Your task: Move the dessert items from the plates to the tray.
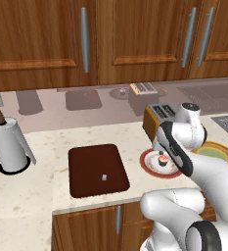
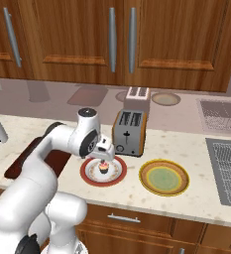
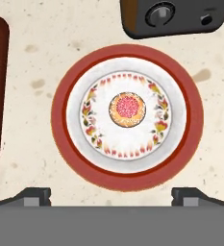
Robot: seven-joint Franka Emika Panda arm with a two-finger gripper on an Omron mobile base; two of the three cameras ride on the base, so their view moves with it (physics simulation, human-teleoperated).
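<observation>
A cupcake [image 3: 127,109] with pink frosting stands in the middle of the white plate with a red-brown rim [image 3: 60,120]. My gripper [image 3: 111,197] hangs open a little short of it, with nothing between the fingertips. From the right base view the gripper [image 2: 105,153] hovers just short of the cupcake [image 2: 103,167] on that plate [image 2: 85,173]. The dark brown tray [image 1: 93,162] lies left of the plate [image 1: 145,164], and a tiny pale cube [image 1: 104,177] rests on it. The yellow-green plate [image 2: 164,177] to the right is bare.
An orange-sided toaster [image 2: 129,131] stands right behind the red-rimmed plate. A paper towel roll [image 1: 8,144] is at the far left of the counter. A sink [image 2: 226,168] lies at the right. Wooden cabinets hang above.
</observation>
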